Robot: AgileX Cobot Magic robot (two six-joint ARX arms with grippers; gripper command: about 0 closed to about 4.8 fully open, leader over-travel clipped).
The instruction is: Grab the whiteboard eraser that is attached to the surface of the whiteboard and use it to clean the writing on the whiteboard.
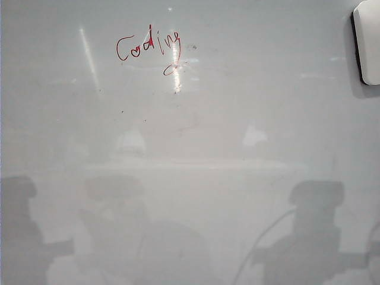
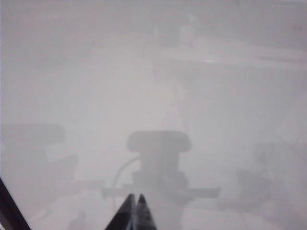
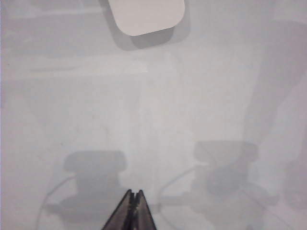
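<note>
**At the far right corner: eraser first**

Up at the board's right edge sits the whiteboard eraser, well apart from the red writing on the whiteboard. Both my left gripper and right gripper hang back, jaws pressed together. I'd spread the right jaws, then straddle the eraser squarely.

- You'll see a thin slanted glare streak at the exterior view's upper left.
- A brighter, upright glare streak sits to its right.
- Look lower for two tiny dark specks, near each other.
- Two pale reflected patches lie mid-view, well apart.
- Blurred grey shadows fill the lower edge.
</note>
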